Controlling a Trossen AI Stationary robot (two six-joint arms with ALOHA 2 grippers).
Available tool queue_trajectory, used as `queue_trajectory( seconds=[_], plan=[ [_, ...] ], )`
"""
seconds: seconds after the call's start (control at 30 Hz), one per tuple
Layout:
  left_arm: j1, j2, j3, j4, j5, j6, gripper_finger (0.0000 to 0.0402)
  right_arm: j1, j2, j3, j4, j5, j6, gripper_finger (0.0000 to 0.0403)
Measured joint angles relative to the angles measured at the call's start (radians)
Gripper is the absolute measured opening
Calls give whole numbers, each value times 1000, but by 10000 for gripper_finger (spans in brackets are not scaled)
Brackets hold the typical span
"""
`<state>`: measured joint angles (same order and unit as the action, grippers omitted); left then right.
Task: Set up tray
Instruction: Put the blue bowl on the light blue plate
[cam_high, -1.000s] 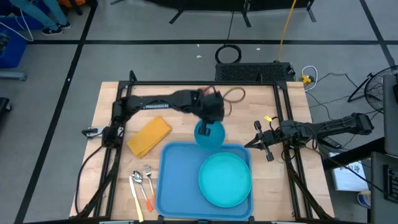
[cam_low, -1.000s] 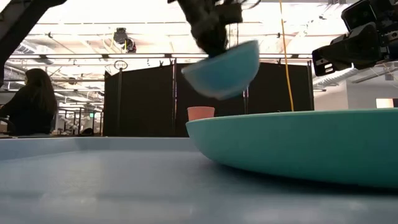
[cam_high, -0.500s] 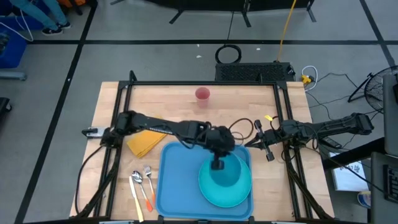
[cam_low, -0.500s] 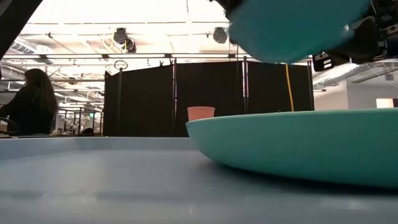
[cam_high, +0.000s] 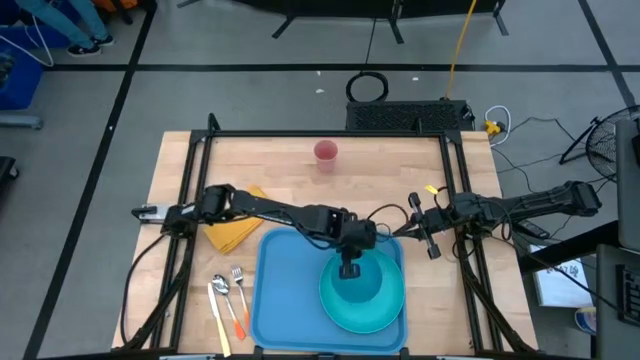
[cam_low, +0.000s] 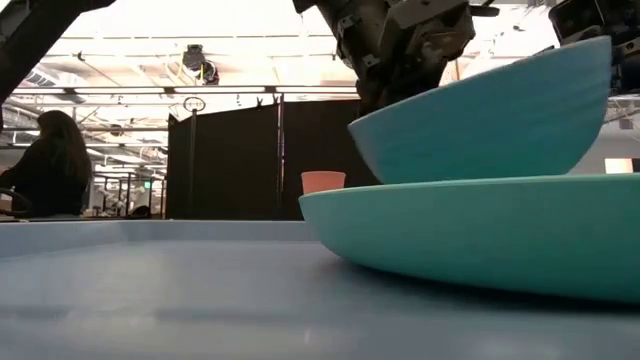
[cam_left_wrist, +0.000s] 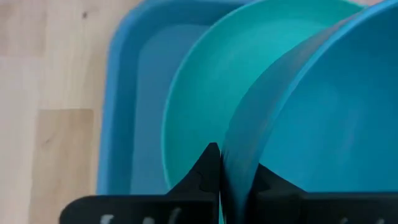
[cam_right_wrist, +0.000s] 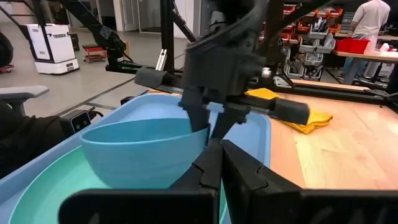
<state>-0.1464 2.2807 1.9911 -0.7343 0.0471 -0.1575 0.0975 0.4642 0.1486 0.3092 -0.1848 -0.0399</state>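
Bright, even overhead lighting with soft shadows. In the low view, ceiling lights (cam_low: 250, 20) glare white. The near tray (cam_low: 150, 290) surface is blurred.

The high view looks straight down from well above, taking in the whole wooden table (cam_high: 180, 190) and floor around it. The low view sits at surface level on the large flat blue plastic tray (cam_low: 150, 290), facing level across it toward the room, very near the round teal plate (cam_low: 480, 235). Both wrist views look closely at that plate, and all four views share it.
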Motion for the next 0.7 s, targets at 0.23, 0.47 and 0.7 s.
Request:
queue_trajectory(
  seconds=[0.23,0.47,0.7],
  plan=[
    [-26,11,0,41,10,-35,9,0,0,0,0,0,0,0],
    [-51,14,0,34,-6,-45,9,0,0,0,0,0,1,0],
    [-66,25,0,50,-31,-47,9,0,0,0,0,0,1,0]
  ],
)
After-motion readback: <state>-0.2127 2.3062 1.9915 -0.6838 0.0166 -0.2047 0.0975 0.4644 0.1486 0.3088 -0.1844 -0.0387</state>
